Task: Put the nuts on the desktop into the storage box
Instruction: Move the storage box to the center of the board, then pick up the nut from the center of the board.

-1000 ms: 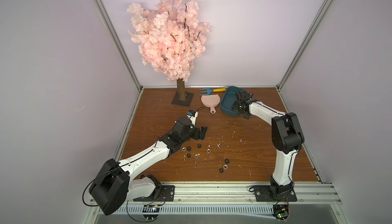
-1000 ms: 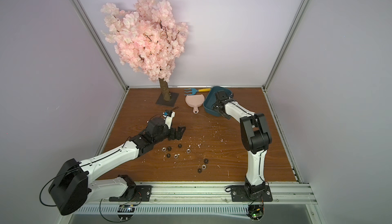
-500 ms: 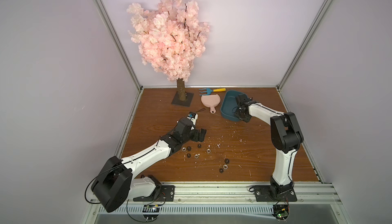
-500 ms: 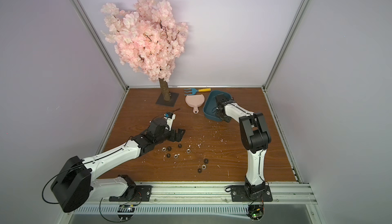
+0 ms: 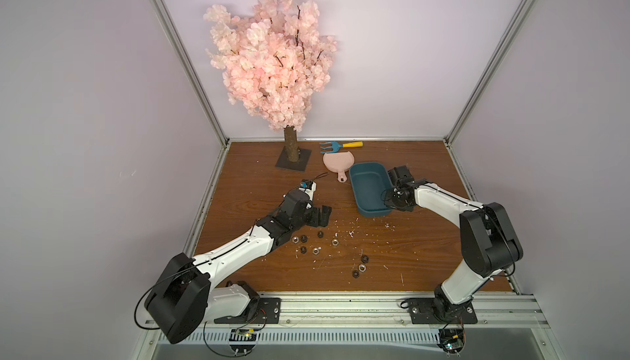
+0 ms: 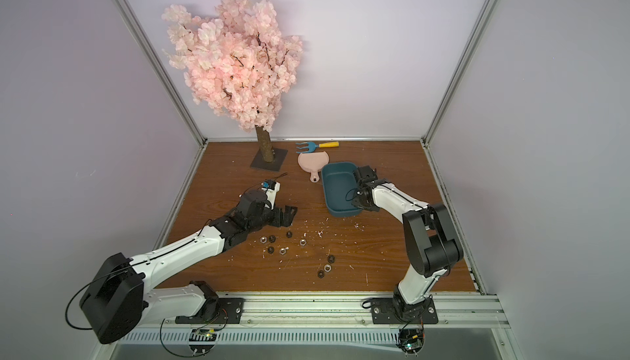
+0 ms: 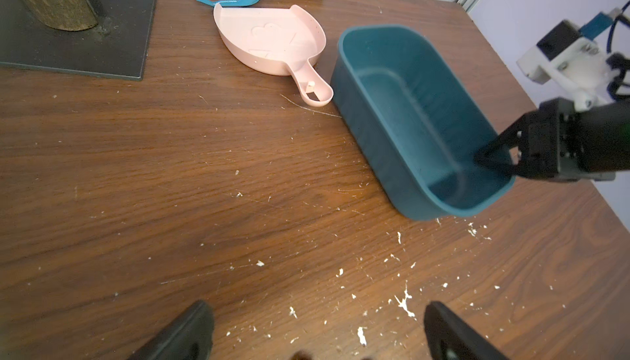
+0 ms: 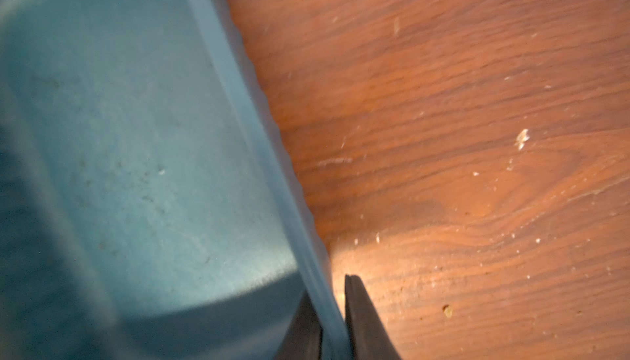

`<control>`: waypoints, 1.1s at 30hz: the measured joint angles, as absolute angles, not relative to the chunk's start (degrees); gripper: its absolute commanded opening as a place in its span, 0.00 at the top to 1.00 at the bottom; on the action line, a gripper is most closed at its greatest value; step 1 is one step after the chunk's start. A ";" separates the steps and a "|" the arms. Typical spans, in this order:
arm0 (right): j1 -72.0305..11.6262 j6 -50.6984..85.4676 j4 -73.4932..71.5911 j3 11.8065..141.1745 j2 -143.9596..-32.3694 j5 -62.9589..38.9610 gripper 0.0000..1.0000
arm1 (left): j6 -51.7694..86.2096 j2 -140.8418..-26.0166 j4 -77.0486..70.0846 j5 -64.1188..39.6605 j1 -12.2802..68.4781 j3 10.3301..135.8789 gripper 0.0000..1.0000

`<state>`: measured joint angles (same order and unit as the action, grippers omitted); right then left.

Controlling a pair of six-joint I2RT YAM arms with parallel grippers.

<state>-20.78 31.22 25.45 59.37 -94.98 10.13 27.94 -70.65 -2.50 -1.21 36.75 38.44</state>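
Several black and silver nuts (image 5: 316,250) lie on the brown desktop (image 5: 409,256) in two loose groups, the smaller one (image 5: 361,267) nearer the front. The teal storage box (image 5: 370,188) stands behind them; nothing shows inside it. My right gripper (image 5: 392,194) is shut on its right wall near the front corner. In the right wrist view the wall (image 8: 238,102) runs between the fingertips of the right gripper (image 8: 332,307). My left gripper (image 5: 324,217) hangs open just behind the larger group. In the left wrist view the left gripper (image 7: 315,307) holds nothing, with the storage box (image 7: 368,143) ahead.
A pink blossom tree on a dark square base (image 5: 293,162) stands at the back left. A pink dustpan (image 5: 337,164) lies to the left of the box's back end, and a blue rake with a yellow handle (image 5: 337,145) lies behind the dustpan. White flecks (image 5: 351,232) dot the board. Metal frame posts and walls enclose it.
The right jaws have closed on the box's wall, and the box now sits nearer the front than before. The left arm has barely moved, still open.
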 measured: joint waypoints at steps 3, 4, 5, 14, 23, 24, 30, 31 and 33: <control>-22.44 28.34 25.26 56.62 -92.47 8.62 0.86 | 30.30 -69.93 -2.26 -1.21 36.75 37.89 0.00; -22.87 27.62 25.26 56.07 -91.85 8.08 0.86 | 31.07 -69.82 -1.69 -1.17 36.75 37.76 0.00; -23.38 26.81 25.23 55.51 -91.24 7.31 0.86 | 32.05 -69.76 -0.71 -0.93 36.75 37.71 0.01; -28.10 22.57 25.32 53.98 -90.00 6.04 0.78 | 41.01 -69.45 12.49 5.74 36.75 39.09 0.01; -28.82 21.06 28.95 56.47 -86.39 7.31 0.55 | 49.45 -70.61 20.86 8.75 34.37 40.34 0.01; -28.82 20.86 29.26 57.32 -85.14 7.62 0.53 | 49.74 -70.61 20.91 8.51 33.95 40.29 0.02; -29.36 18.31 28.67 62.11 -75.40 8.78 0.41 | 49.56 -71.16 20.95 6.63 33.21 40.21 0.09; -29.85 17.85 27.99 62.13 -73.71 8.69 0.37 | 49.45 -71.55 20.93 6.46 33.21 40.21 0.10; -31.68 16.86 26.33 61.98 -70.87 8.47 0.30 | 49.25 -72.64 20.97 6.39 33.21 40.21 0.11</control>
